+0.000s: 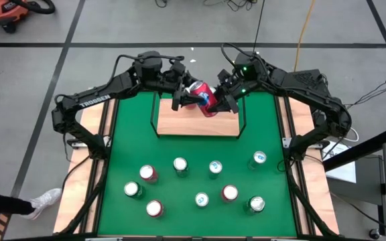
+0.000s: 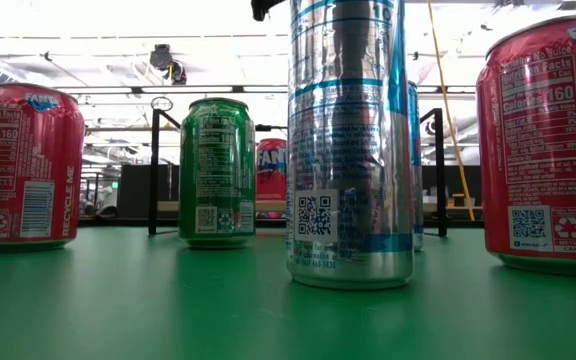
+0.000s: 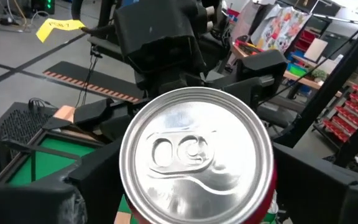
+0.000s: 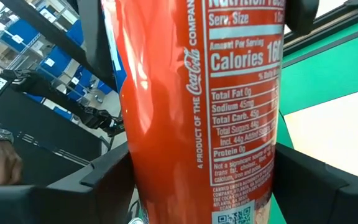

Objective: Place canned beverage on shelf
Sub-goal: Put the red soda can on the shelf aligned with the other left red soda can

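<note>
Both arms meet above the back of the shelf point(image 1: 198, 124), and between them hangs a red can point(image 1: 203, 97), tipped on its side in the air over the light-wood board. The left tool point(image 1: 185, 96) comes in from the left, the right tool point(image 1: 220, 102) from the right, and both sit right against the can. From the right wrist, the red can point(image 4: 197, 112) fills the frame with its nutrition label, a dark finger pressed to each side of it, so the right tool is clamped on the can. From the left wrist, the can's silver top point(image 3: 196, 163) faces the camera with the left tool's dark fingers close on both sides; whether they truly squeeze it or merely flank it, I cannot tell. Down on the green mat point(image 1: 133, 144) covering the counter, nine more cans stand upright in a loose group nearer the front, well apart from the shelf. The low view looks past a tall silver-and-blue can point(image 2: 350, 140), a green can point(image 2: 217, 170) and red cans toward the shelf's black rails point(image 2: 153, 170) behind them.
</note>
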Controlling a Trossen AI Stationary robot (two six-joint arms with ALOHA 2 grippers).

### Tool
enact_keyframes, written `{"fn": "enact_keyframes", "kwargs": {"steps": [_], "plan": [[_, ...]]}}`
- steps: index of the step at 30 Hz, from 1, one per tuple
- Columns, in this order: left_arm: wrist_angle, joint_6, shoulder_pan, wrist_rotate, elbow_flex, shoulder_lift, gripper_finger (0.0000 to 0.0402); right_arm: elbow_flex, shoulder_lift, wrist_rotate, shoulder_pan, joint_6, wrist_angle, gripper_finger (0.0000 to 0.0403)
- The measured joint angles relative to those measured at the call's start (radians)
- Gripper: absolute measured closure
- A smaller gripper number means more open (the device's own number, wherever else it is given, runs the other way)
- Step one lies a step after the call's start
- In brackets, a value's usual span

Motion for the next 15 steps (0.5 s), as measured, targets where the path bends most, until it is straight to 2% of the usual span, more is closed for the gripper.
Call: {"fn": "enact_keyframes", "kwargs": {"steps": [9,15], "plan": [[-0.009,0.003,0.0,0.001,0.0,0.0,0.0109,0.0,0.0,-0.004,0.0,-0.017,-0.001,0.0105],[-0.012,0.0,0.0,0.002,0.0,-0.001,0.0116,0.0,0.0,-0.001,0.0,-0.012,-0.002,0.0099]]}}
